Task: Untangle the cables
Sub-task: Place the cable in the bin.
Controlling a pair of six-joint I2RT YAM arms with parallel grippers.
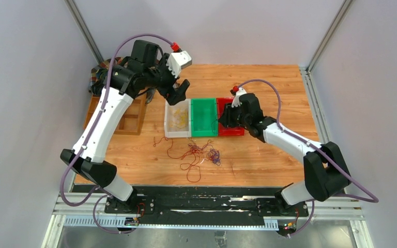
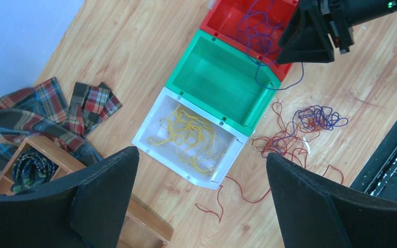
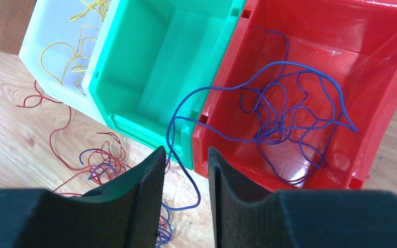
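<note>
Cables [image 1: 199,155] sprawl on the table [image 1: 269,160] (one purple strand [image 3: 289,124] in the red bin [image 3: 372,46]); left fingers [image 2: 108,191] wide, right fingers [image 3: 139,191] narrow.

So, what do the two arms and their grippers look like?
The left arm and right arm have white shells and black joints. A lilac hose with a red plug runs to each wrist. The gripper fingers are black, wedge-shaped.
</note>
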